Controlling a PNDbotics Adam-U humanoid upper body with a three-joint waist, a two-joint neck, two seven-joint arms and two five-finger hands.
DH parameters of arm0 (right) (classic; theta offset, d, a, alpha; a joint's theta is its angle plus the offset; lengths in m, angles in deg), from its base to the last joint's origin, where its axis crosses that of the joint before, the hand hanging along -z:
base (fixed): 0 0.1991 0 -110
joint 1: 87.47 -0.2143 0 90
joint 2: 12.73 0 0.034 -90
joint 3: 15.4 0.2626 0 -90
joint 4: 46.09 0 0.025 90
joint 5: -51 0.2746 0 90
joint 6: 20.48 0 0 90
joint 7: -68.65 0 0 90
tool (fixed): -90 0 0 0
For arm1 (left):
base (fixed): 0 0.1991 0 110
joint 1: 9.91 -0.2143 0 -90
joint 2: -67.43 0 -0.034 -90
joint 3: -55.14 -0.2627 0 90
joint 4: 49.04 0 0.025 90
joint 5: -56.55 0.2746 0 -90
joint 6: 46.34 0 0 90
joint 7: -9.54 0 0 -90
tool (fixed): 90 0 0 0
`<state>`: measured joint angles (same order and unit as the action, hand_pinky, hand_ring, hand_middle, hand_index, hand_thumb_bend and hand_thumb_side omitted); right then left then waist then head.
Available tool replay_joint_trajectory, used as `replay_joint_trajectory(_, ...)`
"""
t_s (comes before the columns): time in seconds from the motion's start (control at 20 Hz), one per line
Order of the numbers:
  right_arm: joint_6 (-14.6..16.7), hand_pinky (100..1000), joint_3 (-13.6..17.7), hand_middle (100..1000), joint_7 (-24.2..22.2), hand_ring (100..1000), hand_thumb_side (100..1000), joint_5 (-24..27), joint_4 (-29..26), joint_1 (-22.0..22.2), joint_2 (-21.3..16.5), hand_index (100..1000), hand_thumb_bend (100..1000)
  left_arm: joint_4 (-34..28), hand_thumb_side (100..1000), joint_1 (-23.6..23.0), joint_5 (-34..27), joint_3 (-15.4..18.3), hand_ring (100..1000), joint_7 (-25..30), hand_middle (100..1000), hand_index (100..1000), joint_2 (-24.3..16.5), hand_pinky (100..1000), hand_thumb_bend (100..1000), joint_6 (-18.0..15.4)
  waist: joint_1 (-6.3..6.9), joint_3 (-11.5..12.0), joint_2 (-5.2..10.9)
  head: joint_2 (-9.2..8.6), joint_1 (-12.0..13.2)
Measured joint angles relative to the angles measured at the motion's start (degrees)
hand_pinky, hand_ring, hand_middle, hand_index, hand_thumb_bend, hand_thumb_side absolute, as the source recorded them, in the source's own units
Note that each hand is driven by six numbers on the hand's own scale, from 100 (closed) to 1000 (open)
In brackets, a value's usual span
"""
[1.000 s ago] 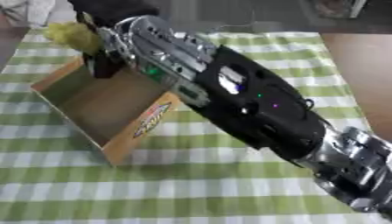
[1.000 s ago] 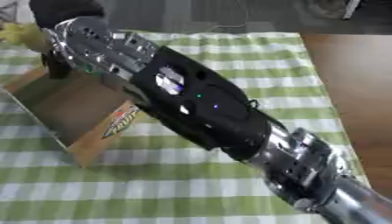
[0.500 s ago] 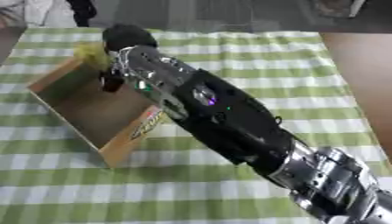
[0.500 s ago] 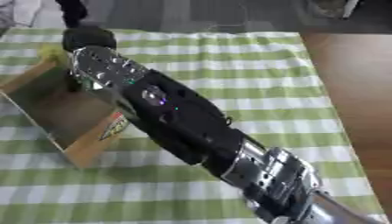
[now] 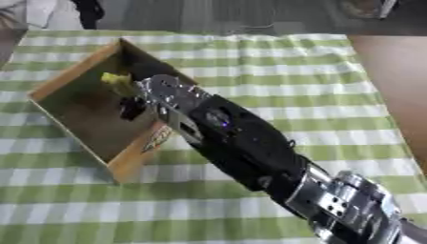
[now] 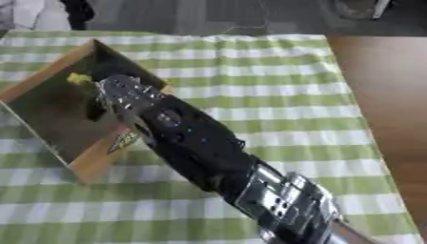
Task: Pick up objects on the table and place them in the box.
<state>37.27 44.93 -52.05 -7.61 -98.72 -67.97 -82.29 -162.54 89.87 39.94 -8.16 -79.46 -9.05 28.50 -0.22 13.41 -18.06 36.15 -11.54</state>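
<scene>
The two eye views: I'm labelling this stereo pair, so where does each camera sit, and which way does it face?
Left eye view: in the head, looking down at the box on the checked cloth; the right arm crosses it, right hand over the box.
Right eye view: beside it, the same scene shifted leftward.
Both share the yellow object inside the box.

The right arm (image 5: pixel 242 143) is a bulky black shell with a small blue light on top. Its wrist end is silver metal, and near the elbow sits a silver joint (image 5: pixel 346 207) with dark holes.
</scene>
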Motion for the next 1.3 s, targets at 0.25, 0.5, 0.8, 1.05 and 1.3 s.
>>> replay_joint_trajectory(0.25, 0.84, 924, 0.51, 837, -0.97, 995, 625, 2.18, 0.02, -0.06, 0.12, 1000, 587, 0.00, 892, 0.00, 0.00, 0.00, 618, 0.00, 600, 709, 0.00, 689, 100, 0.00, 0.02, -0.03, 0.00, 0.01, -0.05)
replay_joint_trajectory(0.5, -0.20, 931, 0.76, 850, -0.08, 1000, 623, 3.11, -1.26, -0.65, 0.03, 1000, 750, 0.00, 892, 0.00, 0.00, 0.00, 618, 0.00, 600, 710, 0.01, 689, 100, 0.01, 0.03, -0.10, 0.02, 0.01, 0.00)
replay_joint_trajectory(0.8, -1.58, 936, 1.81, 824, 1.55, 993, 649, 3.70, -3.68, -1.43, -0.57, 1000, 740, 0.00, 892, -0.02, 0.00, 0.00, 618, 0.00, 600, 710, 0.01, 689, 100, 0.01, 0.14, -0.55, 0.10, 0.04, 0.23)
replay_joint_trajectory(1.05, -3.73, 924, 2.84, 744, 2.43, 962, 739, 7.78, -11.67, -2.07, -3.70, 927, 655, 0.00, 892, -0.20, 0.00, 0.02, 618, -0.03, 600, 709, 0.01, 690, 100, 0.00, 0.46, -1.15, 0.39, 0.12, 0.69)
replay_joint_trajectory(1.3, -8.12, 865, 3.15, 680, 2.39, 905, 727, 12.02, -25.03, -2.03, -9.63, 903, 316, 0.00, 892, -0.43, 0.02, 0.05, 618, -0.22, 600, 710, 0.01, 690, 100, -0.12, 0.63, -2.05, 0.52, 0.55, 1.45)
